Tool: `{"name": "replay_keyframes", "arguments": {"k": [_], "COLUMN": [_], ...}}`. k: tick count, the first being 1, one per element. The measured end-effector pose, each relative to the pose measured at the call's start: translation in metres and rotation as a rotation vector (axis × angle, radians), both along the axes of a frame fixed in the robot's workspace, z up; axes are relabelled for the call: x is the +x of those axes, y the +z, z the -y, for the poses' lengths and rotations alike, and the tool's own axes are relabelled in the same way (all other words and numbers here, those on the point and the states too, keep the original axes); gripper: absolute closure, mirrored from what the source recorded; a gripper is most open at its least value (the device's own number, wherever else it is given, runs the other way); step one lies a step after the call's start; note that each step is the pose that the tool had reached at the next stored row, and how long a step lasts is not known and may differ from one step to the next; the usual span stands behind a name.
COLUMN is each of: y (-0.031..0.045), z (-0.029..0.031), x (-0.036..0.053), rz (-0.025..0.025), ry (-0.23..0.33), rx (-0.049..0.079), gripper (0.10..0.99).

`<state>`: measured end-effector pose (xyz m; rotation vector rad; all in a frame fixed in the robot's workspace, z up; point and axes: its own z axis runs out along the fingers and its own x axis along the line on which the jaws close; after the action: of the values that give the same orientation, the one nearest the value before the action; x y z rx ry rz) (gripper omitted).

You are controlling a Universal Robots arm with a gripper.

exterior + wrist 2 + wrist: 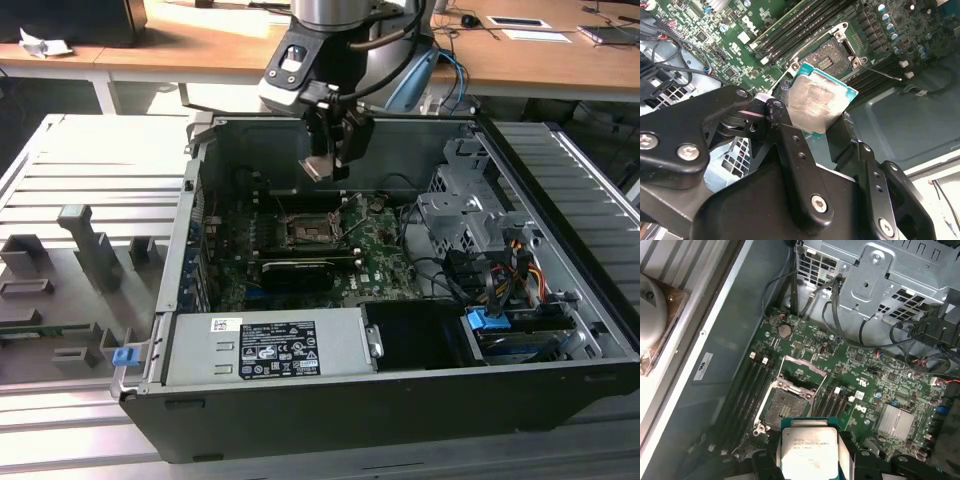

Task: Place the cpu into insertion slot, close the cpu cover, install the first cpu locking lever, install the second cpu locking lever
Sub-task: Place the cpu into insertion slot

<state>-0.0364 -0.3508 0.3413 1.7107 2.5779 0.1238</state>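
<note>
You can see a printed white label (pixel 265 350) on the power supply (pixel 190 357), faint printed lines on the cpu (pixel 808 452), a small sticker (pixel 702 366) on the case wall (pixel 727 335) and a white logo (pixel 749 22) on the motherboard (pixel 722 37), all with print too small to read.

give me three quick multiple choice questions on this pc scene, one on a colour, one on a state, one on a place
1. What colour is the motherboard? A red; B green; C white.
2. What state is the insertion slot in? A empty; B filled; C under a cooler.
3. Where is the cpu? A seated in the insertion slot; B lying on the motherboard; C held by the gripper above the motherboard.
Answers: 1 B, the board is green in every view; 2 A, its dark bed is bare in the first wrist view; 3 C, the jaws clamp its edges in both wrist views.
</note>
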Motion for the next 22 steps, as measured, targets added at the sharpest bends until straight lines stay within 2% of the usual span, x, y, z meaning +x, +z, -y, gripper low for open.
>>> {"name": "replay_keyframes", "arguments": {"k": [7, 14, 22], "y": [-0.0012, -0.0025, -0.0032], "z": [0.0, 0.0, 0.0], "x": [0.0, 0.0, 0.0], "rz": [0.0, -0.0001, -0.0002], "ry": [-0.063, -0.161, -0.229], "rx": [-0.001, -0.002, -0.002], "gripper": [0.545, 0.545, 0.545]}}
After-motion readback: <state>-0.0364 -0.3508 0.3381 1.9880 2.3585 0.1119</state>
